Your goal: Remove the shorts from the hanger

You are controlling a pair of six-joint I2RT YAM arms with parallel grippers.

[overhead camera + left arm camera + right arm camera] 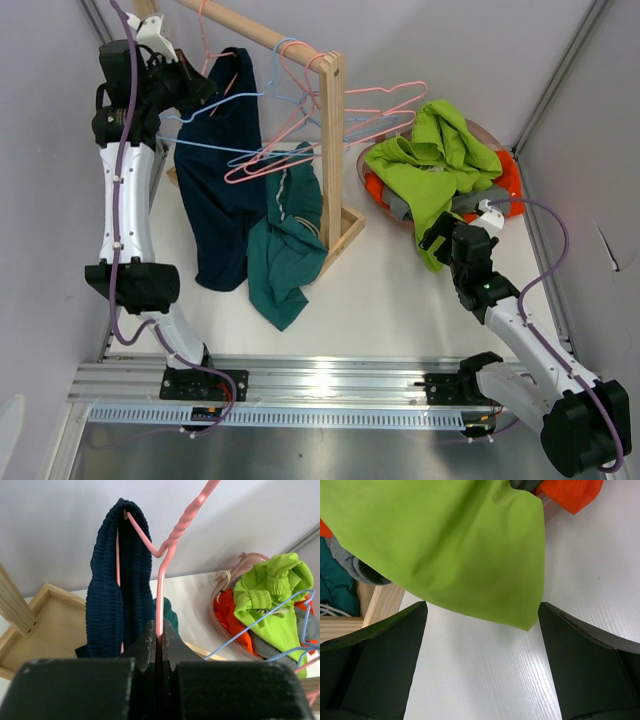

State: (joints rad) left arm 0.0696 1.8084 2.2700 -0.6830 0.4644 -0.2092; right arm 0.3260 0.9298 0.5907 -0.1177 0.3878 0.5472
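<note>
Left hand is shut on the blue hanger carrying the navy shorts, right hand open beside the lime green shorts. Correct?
Not quite. The hanger in the left hand is pink, not blue; the left wrist view shows it. It does carry the navy shorts, and the right hand is open beside the lime green shorts.

We are stretching our left arm far forward, left gripper (160,630) pinching a pink hanger (161,587); our right gripper (482,615) is hovering, jaws spread wide.
</note>
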